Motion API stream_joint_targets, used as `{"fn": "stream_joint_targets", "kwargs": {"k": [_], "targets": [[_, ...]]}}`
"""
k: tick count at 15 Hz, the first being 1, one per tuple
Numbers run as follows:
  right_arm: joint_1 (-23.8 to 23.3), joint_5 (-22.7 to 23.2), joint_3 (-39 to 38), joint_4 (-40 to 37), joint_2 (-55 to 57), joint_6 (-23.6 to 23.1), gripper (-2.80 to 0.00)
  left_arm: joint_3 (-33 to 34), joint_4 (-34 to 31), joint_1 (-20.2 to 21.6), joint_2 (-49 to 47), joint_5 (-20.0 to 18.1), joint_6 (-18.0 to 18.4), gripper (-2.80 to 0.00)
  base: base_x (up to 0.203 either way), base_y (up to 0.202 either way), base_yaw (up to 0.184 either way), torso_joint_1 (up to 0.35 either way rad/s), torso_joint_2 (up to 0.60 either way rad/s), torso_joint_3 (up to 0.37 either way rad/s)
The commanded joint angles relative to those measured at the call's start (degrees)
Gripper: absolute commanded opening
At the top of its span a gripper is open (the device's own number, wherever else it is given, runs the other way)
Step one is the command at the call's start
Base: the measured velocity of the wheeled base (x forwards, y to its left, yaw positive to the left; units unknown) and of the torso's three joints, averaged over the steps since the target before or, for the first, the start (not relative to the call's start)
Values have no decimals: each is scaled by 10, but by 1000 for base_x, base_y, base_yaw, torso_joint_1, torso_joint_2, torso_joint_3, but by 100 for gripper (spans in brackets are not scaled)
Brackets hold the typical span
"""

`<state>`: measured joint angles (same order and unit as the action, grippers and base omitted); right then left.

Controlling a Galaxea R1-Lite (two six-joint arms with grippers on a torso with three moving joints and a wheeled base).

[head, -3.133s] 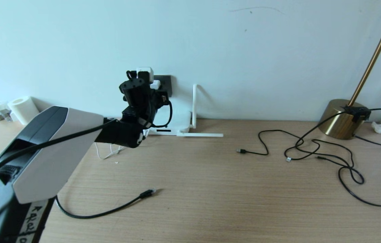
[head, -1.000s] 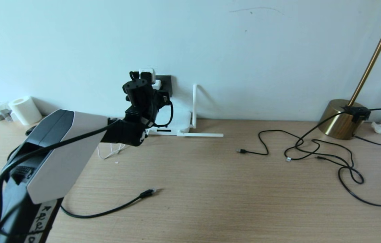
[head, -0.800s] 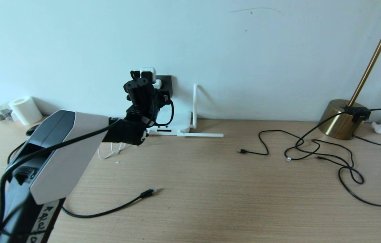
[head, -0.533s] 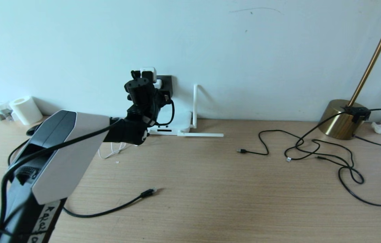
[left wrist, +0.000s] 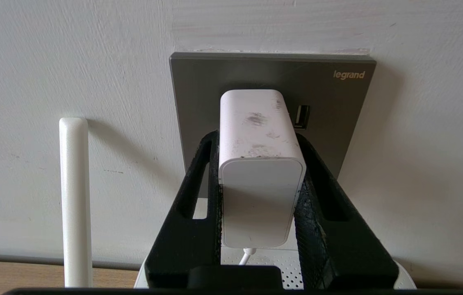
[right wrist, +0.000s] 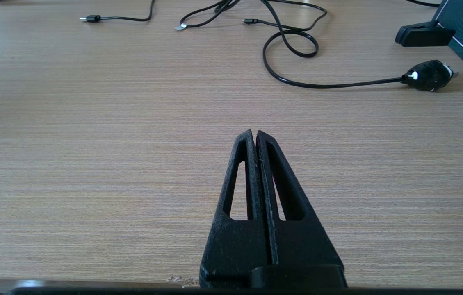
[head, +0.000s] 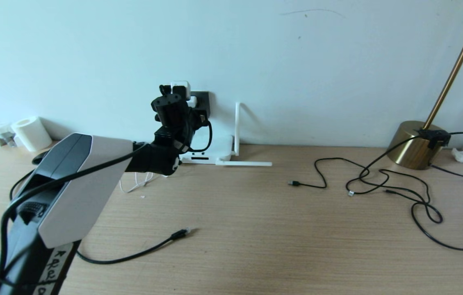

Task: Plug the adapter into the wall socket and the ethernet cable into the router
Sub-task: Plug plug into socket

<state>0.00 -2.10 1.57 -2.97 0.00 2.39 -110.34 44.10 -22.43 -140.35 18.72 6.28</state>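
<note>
While the left arm reaches up from the near left corner of the tabletop [head: 256, 229] toward the wall, its forearm rises at a slant and the wrist bends so that the left gripper [left wrist: 258, 139] points level at the wall socket [left wrist: 338, 98]. Its two black fingers [left wrist: 317, 192] are clamped on the sides of the adapter [left wrist: 258, 164], one on each flank, and the adapter's far end lies against the dark grey plate, just beside a small USB slot; whether the pins are fully home cannot be told. A thin white cord leaves the adapter's near end and drops toward the router [head: 215, 152], which sits at the tabletop's far edge directly under the socket, one antenna [head: 236, 127] upright against the wall and another lying flat along the far edge. The ethernet cable [head: 133, 256] lies loose on the tabletop near the near edge, its clear-tipped plug pointing away from the arm, well apart from the router. The right gripper [right wrist: 257, 137] hangs low over the bare wood with its fingers pressed together, holding nothing. Thin black USB cables [head: 379, 180] are tangled toward the far right corner, near a brass lamp base [head: 413, 143].
</note>
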Motion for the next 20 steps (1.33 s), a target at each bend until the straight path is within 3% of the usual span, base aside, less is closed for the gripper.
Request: {"fn": "stream_joint_targets", "kwargs": {"k": [1,20], "targets": [[0,0,0,0,0,0,-280,0,4,0,-1,1,0,-280,0,0,0,0,0,0],[0,1,0,0,0,0,-280,-1,-13,5,3,-5,0,-280,0,0,0,0,0,0]]}}
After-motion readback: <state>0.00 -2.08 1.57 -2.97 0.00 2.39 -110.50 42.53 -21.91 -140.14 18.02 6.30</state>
